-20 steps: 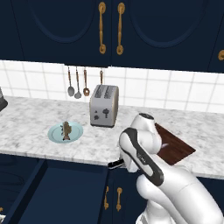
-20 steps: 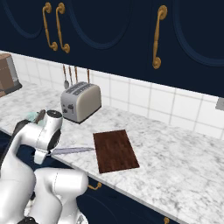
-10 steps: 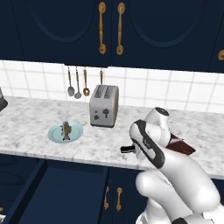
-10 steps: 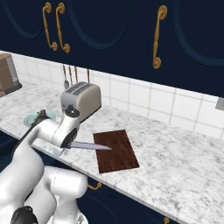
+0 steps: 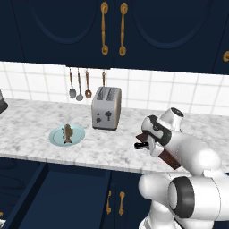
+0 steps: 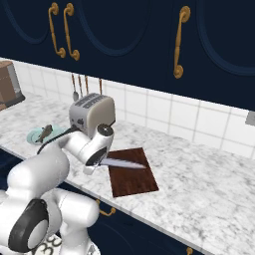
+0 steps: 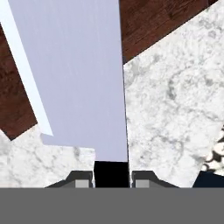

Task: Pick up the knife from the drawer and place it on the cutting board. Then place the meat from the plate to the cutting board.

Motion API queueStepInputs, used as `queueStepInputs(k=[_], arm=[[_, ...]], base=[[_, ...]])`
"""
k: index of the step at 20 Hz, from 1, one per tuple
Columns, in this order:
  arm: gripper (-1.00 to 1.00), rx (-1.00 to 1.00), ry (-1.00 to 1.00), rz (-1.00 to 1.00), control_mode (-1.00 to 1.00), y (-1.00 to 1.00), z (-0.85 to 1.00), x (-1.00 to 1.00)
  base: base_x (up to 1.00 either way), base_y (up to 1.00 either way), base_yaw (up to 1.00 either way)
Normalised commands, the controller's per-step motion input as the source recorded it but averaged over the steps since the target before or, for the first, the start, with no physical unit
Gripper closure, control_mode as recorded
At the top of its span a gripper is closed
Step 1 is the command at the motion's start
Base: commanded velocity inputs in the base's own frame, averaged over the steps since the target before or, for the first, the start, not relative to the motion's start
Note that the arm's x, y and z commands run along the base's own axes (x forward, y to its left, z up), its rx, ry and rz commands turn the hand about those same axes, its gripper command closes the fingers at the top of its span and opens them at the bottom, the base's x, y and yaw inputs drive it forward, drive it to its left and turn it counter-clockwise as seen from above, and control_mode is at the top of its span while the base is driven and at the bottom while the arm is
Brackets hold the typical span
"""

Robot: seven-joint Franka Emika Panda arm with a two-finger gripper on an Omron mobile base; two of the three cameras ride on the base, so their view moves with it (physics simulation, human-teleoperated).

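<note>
My gripper [image 7: 112,177] is shut on the knife's black handle [image 7: 111,173]. The thin grey blade [image 6: 124,163] sticks out level over the dark brown cutting board [image 6: 133,175], a little above its near left part. In the hand view the blade [image 7: 74,74] looms large over the board [image 7: 157,22] and the marble. The handle end [image 5: 141,145] pokes out left of my wrist, which hides most of the board [image 5: 169,158]. The brown meat [image 5: 68,132] lies on the pale blue-green plate [image 5: 77,135] at the left. The navy drawer [image 5: 31,192] stands open below the counter.
A silver toaster [image 5: 106,108] stands between the plate and the board, with spoons [image 5: 79,85] hanging on the tiled wall behind. Marble counter [image 6: 199,189] stretches right of the board. A brown appliance [image 6: 9,84] sits far left.
The arm has swung right with the knife, from the counter's front edge to over the cutting board. The plate and the meat have stayed put.
</note>
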Motion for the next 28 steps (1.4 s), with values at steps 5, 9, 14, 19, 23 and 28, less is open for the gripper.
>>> queueStepInputs(k=[5,9,14,19,23,28], arm=[[1.0,0.0,0.01,0.05,-1.0,-0.46,-0.12,0.69],[1.0,-0.01,0.04,0.07,-1.0,-0.54,-0.32,0.54],[1.0,-0.06,0.06,0.07,-1.0,-0.11,-0.66,0.38],[-1.0,-0.06,0.08,0.05,-1.0,0.0,-0.52,0.18],[-1.0,0.0,-0.01,0.04,-1.0,0.06,-0.09,-0.29],[-1.0,-0.01,-0.03,0.0,-1.0,0.36,0.34,-0.45]], base=[[0.0,0.0,0.0],[0.0,0.0,0.0],[0.0,0.0,0.0],[0.0,0.0,0.0],[0.0,0.0,0.0],[0.0,0.0,0.0]])
